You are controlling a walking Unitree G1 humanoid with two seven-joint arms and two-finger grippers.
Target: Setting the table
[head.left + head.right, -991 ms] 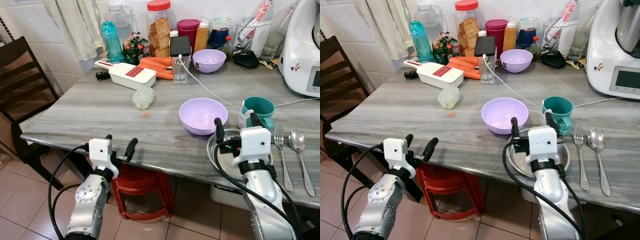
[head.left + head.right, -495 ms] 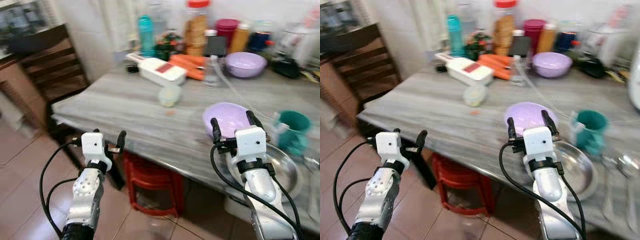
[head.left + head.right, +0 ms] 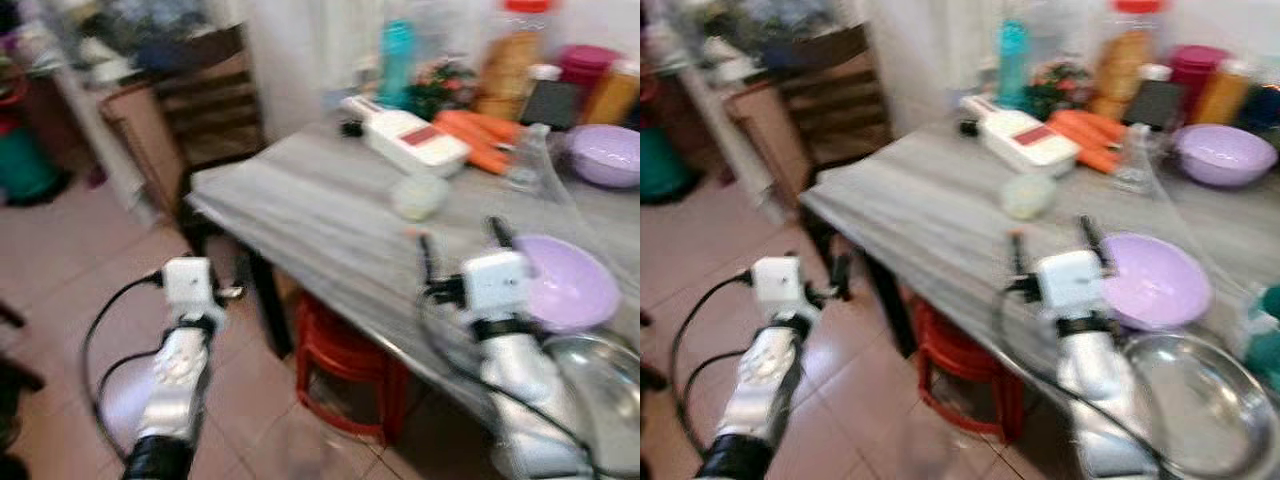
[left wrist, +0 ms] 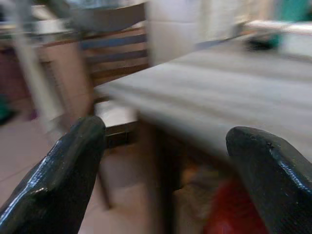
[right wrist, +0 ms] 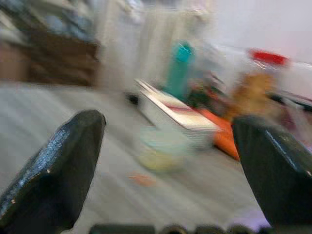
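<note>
All views are blurred by motion. A lilac bowl point(image 3: 568, 290) rests on the grey table point(image 3: 300, 205), beside a metal plate point(image 3: 1200, 400) near the front edge. A teal mug point(image 3: 1268, 340) peeks in at the right border. Another lilac bowl point(image 3: 1223, 153) stands at the back. My right gripper point(image 3: 462, 240) is raised over the table's front edge just left of the near bowl, open and empty. My left gripper point(image 4: 165, 161) hangs above the tiled floor, left of the table's corner, open with nothing between its fingers point(image 4: 63, 175).
A dark wooden chair point(image 3: 215, 100) stands at the table's left end. A red stool point(image 3: 345, 360) sits under the table. A white slicer box point(image 3: 410, 140), carrots point(image 3: 485, 145), a small tub point(image 3: 420, 195), a teal bottle point(image 3: 397, 60) and jars crowd the back.
The camera has swung left, so the table slid right and more floor shows. Fork, spoon and white appliance left the picture. Both grippers stay open.
</note>
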